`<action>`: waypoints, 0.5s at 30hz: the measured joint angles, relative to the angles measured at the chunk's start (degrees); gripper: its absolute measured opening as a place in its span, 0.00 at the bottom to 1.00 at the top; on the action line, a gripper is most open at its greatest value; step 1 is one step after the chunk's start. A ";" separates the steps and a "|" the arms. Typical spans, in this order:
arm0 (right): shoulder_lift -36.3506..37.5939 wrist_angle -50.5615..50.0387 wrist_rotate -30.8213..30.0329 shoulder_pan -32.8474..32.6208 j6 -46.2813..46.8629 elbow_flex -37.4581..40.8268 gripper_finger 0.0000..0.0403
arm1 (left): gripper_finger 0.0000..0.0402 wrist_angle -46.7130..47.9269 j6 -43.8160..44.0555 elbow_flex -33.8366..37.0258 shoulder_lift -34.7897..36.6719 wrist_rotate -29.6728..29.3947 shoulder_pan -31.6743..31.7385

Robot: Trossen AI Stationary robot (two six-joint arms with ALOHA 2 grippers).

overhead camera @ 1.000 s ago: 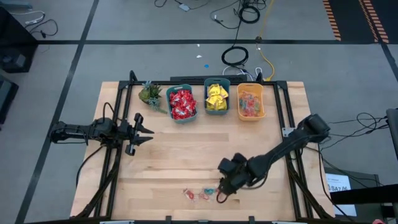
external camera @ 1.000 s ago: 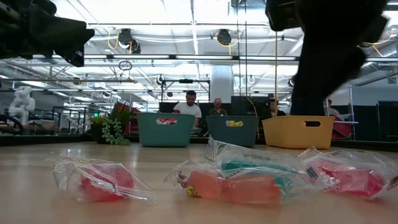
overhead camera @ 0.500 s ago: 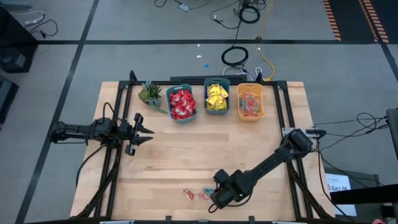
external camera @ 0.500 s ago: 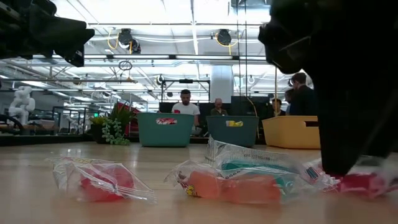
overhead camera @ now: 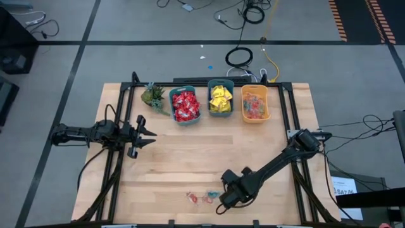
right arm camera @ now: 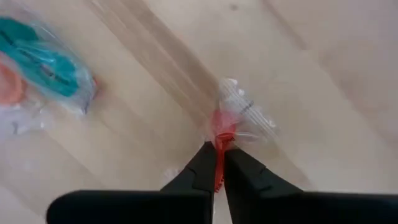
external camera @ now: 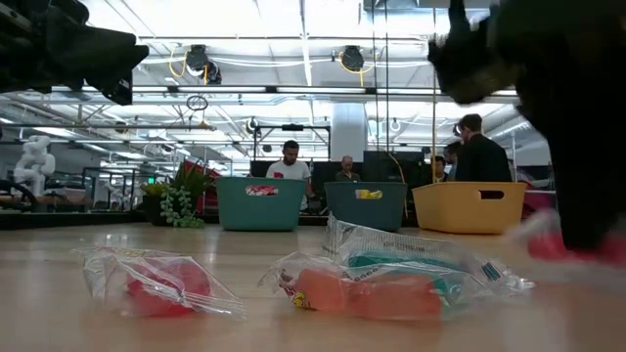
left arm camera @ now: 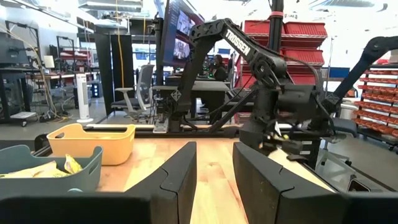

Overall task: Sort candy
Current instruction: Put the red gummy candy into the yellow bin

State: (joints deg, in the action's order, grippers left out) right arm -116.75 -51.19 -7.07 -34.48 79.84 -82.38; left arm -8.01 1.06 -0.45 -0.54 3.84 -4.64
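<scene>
Wooden tabletop (overhead camera: 190,158) lies bare between the right gripper (overhead camera: 223,204), low near the front edge, and the three bins along the far edge; the left gripper (overhead camera: 147,134) hovers with fingers spread well off near the left edge. From table height, three wrapped candies (external camera: 381,279) sit just beside the blurred right arm. The left wrist camera reads "TROSSEN" on the right arm (left arm camera: 249,53). The right wrist camera shows fingers clamped on a red twist-wrapped candy (right arm camera: 225,127), a teal piece (right arm camera: 46,59) nearby.

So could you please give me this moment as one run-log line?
right hand: shut on red candy, near front edge | left hand: open, waiting at left | loose candies: on table
</scene>
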 joint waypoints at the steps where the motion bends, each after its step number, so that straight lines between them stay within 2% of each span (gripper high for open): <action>1: 1.02 -0.84 -0.09 0.28 -0.47 0.04 0.04 | 0.28 -0.04 0.00 0.00 0.00 0.00 0.00; 3: 3.95 -3.21 -1.80 0.72 -1.06 -0.05 0.04 | 0.28 -0.02 0.00 0.00 0.00 0.00 0.00; 9: 14.63 -15.97 -13.74 2.72 -2.74 -0.16 0.01 | 0.28 -0.02 0.00 0.00 0.00 0.00 0.00; 15: 24.54 -26.23 -26.14 10.99 -8.78 -0.17 0.00 | 0.28 -0.02 0.00 0.00 0.00 0.00 0.00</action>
State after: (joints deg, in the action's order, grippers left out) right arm -92.21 -77.43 -33.21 -23.49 71.06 -82.55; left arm -8.03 1.06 -0.45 -0.54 3.84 -4.64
